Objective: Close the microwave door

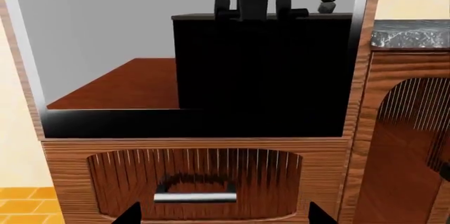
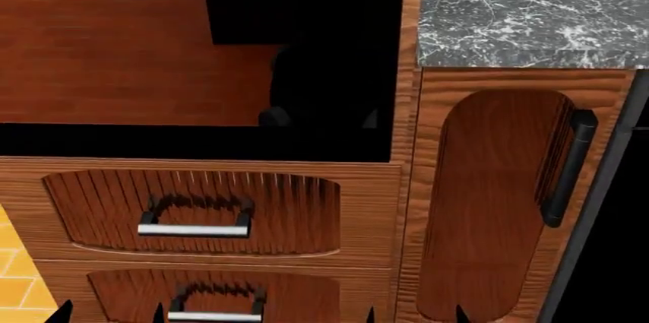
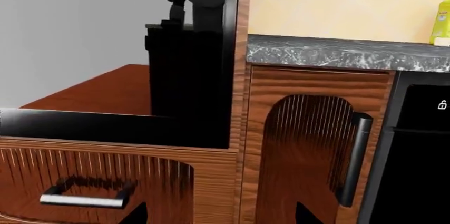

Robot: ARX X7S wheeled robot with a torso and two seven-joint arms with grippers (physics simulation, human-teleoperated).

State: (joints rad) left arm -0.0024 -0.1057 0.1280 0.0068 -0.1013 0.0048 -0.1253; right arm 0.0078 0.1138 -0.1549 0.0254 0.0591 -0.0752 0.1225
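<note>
Microwave door: glossy black panel straight ahead, sitting flush in its wood frame, mirror glass throwing back a red-brown floor and a dark robot shape.
Microwave: built into the wood-grain cabinet, directly above the drawers.
Left tool: only two black fingertips show, set well apart, wide and holding nothing, low in front of the upper drawer.
Right tool: two tips spread wide, empty, near the cabinet door with its black handle.
Desk: grey marble top, right of the microwave.
Lower drawer: silver bar handle, beneath the first.
</note>
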